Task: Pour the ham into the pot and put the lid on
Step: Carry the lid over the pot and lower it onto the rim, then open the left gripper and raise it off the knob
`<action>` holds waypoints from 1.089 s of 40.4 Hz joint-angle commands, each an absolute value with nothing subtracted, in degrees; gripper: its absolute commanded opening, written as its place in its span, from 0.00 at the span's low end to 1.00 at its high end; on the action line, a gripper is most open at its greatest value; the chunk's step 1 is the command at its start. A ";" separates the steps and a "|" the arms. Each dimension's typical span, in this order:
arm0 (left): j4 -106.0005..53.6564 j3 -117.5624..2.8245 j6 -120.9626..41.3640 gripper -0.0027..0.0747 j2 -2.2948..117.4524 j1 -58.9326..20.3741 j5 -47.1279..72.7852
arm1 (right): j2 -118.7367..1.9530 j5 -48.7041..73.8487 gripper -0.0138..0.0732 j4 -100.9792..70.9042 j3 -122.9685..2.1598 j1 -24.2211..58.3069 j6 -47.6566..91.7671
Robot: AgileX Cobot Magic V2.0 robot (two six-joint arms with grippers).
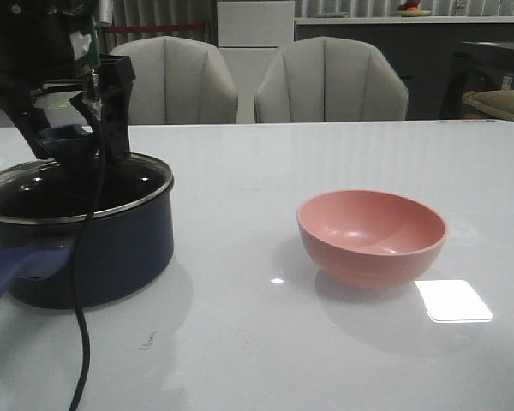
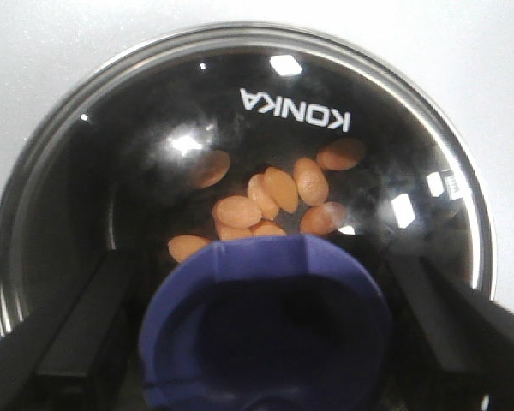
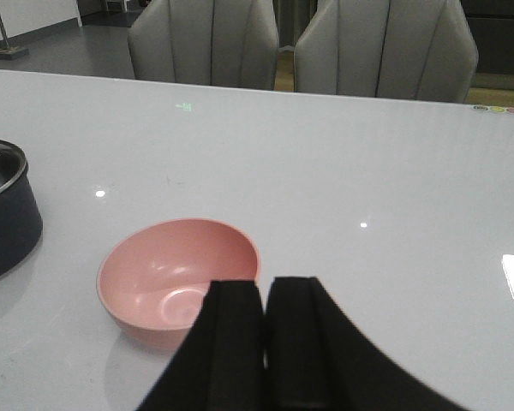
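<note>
The navy pot (image 1: 111, 248) stands at the table's left, its blue-purple handle (image 1: 13, 270) pointing toward me. The glass lid (image 1: 133, 184) sits on it, rim level all round. Several orange-pink ham pieces (image 2: 274, 193) lie inside, seen through the glass (image 2: 283, 94). My left gripper (image 1: 68, 154) is right above the lid, open, with its fingers (image 2: 86, 317) on both sides of the dark blue knob (image 2: 265, 325) and a dark gap each side. My right gripper (image 3: 265, 291) is shut and empty, held well above the table; it is out of the front view.
The salmon-pink bowl (image 1: 373, 235) stands empty right of centre on the white table (image 1: 265, 163). A black cable (image 1: 81, 325) hangs from the left arm in front of the pot. Two grey chairs (image 1: 176, 81) (image 1: 330, 81) stand behind the far edge.
</note>
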State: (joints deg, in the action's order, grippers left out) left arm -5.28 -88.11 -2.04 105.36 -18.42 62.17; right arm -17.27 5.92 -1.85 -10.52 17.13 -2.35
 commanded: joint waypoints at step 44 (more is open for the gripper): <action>-4.56 -86.53 -2.44 0.79 72.50 -18.77 58.73 | -17.53 1.06 0.33 -1.80 -12.05 16.92 -1.82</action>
State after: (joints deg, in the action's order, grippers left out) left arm -4.13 -87.74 -2.47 78.35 -18.42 63.86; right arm -17.27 5.92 -1.85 -10.52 17.13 -2.35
